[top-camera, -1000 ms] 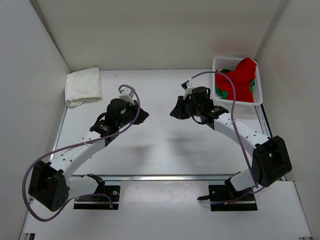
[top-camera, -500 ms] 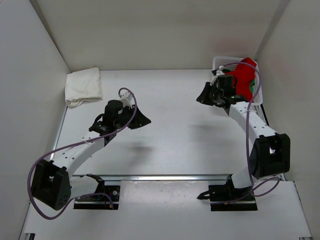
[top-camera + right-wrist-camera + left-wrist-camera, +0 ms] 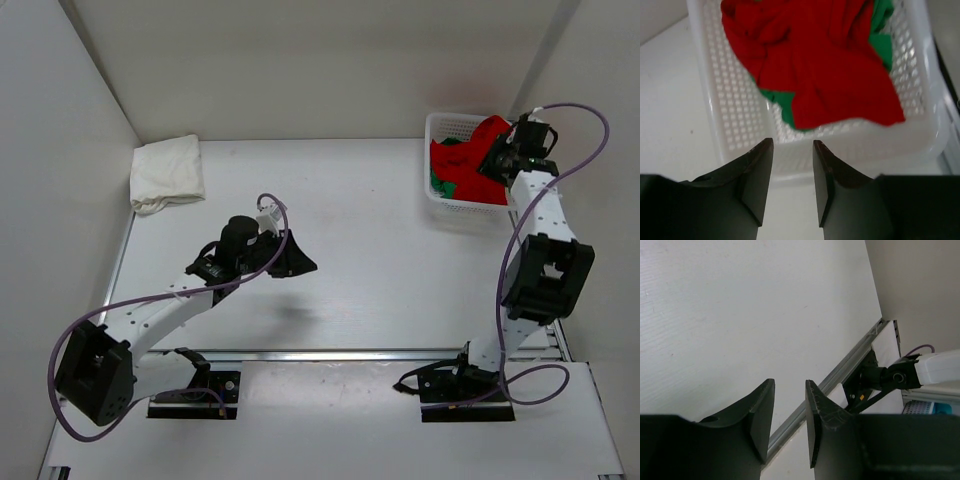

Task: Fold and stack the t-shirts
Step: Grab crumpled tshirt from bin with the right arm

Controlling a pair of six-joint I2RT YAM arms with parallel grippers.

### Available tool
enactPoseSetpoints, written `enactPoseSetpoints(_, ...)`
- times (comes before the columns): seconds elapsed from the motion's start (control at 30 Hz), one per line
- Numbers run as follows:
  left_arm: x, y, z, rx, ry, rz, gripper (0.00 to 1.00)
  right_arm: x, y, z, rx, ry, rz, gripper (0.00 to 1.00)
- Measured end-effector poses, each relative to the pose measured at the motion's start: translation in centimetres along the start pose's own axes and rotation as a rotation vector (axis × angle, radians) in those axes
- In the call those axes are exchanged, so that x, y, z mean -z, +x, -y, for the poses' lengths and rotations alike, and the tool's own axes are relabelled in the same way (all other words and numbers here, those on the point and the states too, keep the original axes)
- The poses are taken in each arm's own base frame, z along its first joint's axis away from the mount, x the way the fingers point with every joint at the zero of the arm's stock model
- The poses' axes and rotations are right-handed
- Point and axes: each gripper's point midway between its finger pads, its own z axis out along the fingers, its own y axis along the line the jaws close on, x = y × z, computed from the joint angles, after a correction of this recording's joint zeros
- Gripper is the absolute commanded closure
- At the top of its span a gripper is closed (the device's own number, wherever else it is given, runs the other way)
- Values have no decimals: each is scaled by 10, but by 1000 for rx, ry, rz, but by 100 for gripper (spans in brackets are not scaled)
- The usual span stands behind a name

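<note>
A folded white t-shirt (image 3: 165, 172) lies at the table's far left corner. The red t-shirt (image 3: 470, 160) (image 3: 825, 65) is heaped in the white mesh basket (image 3: 458, 208) (image 3: 850, 145) at the far right. The green t-shirt (image 3: 440, 186) (image 3: 783, 109) lies crumpled under it. My right gripper (image 3: 492, 164) (image 3: 792, 142) hovers over the basket's right side, open, with nothing between its fingers. My left gripper (image 3: 303, 265) (image 3: 789, 382) hangs over the bare middle of the table, open and holding nothing.
White walls close in the table at the left, back and right. A metal rail (image 3: 840, 375) runs along the table's near edge, with the right arm's base (image 3: 890, 380) in front of it. The right arm (image 3: 535, 240) stands tall beside the basket.
My right arm swung from the table's middle out to the basket and its jaws opened. My left gripper drifted right and nearer, and opened too.
</note>
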Motion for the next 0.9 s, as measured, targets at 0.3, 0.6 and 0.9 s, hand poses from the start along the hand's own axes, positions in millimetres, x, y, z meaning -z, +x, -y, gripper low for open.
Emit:
enactPoseSetpoints(0.3,-3,1,-16,-5,-23,-1,59,-84,-26,31,-1,58,-37,61)
enactPoseSetpoints(0.6,-12,14,-28,0,-52,-52,59,-151,-28,48,-6,83,-96,62)
enactPoseSetpoints(0.9,-16,19,-35,8,-67,-72,60,-162,-45,36,19,100,-100,100)
